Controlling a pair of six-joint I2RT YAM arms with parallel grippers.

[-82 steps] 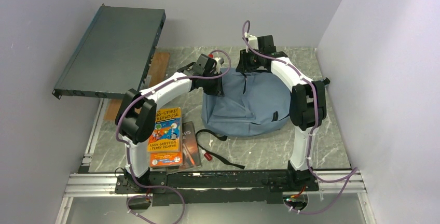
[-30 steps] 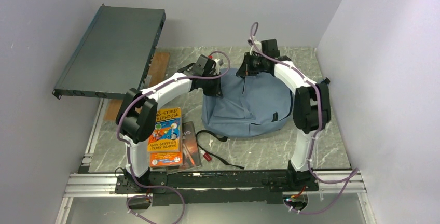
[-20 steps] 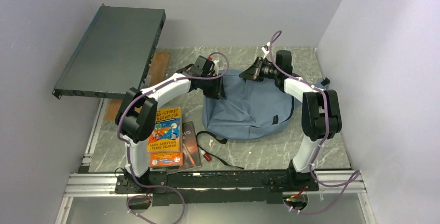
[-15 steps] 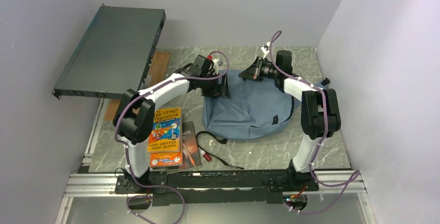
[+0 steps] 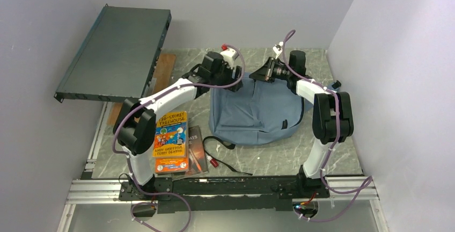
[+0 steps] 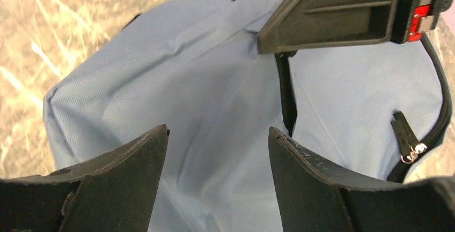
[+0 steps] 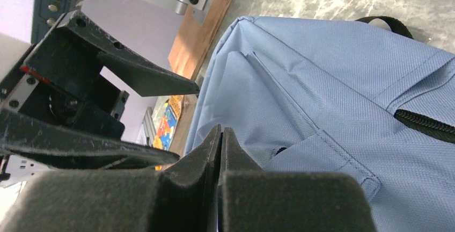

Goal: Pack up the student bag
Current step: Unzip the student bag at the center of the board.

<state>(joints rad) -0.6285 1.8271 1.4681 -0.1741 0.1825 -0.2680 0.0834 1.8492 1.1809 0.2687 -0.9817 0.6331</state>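
The student bag (image 5: 257, 111), soft blue-grey fabric with dark zippers, lies flat in the middle of the table. My left gripper (image 5: 235, 81) hovers open over its top left corner. In the left wrist view its jaws (image 6: 217, 135) stand wide apart with only bag fabric (image 6: 204, 81) below them and a zip pull (image 6: 409, 142) to the right. My right gripper (image 5: 255, 75) is at the bag's top edge, pointing left toward the left gripper. Seen from the right wrist (image 7: 221, 132), it is shut, with nothing showing between the pads, just over the blue fabric (image 7: 343, 92).
A bright orange book (image 5: 171, 142) lies on a darker book (image 5: 196, 154) at the near left. Black straps (image 5: 232, 161) and a small red piece (image 5: 214, 162) trail in front of the bag. A dark flat metal unit (image 5: 115, 52) leans at the back left over a wooden board (image 5: 163, 68).
My left gripper has opened and moved up and back toward the bag's top edge. The right arm swung its elbow out to the right, its gripper staying shut at the bag's top.
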